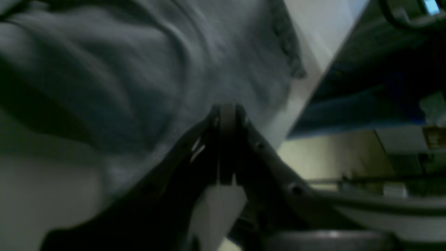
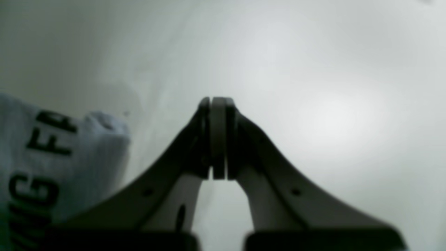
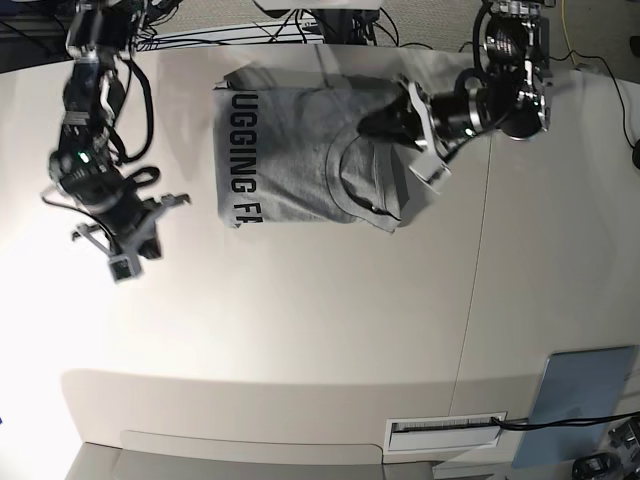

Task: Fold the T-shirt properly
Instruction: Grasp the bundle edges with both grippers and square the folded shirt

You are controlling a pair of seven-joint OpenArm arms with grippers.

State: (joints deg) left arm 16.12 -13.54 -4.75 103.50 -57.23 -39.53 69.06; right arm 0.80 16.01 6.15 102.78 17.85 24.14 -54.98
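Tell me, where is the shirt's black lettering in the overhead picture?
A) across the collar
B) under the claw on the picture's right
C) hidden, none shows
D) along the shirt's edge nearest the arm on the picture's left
D: the black letters run down the T-shirt's left edge, the side facing the right claw, which is shut and off the cloth.

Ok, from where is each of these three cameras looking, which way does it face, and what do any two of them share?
Left wrist: rides on the left arm, looks along the shut left gripper into the bunched grey T-shirt at its tips.
Right wrist: rides on the right arm, looks past the shut, empty right gripper at bare table.
Base: overhead, looks down on the table, both arms showing.
Shared: right wrist and base both show the shirt's black lettering.
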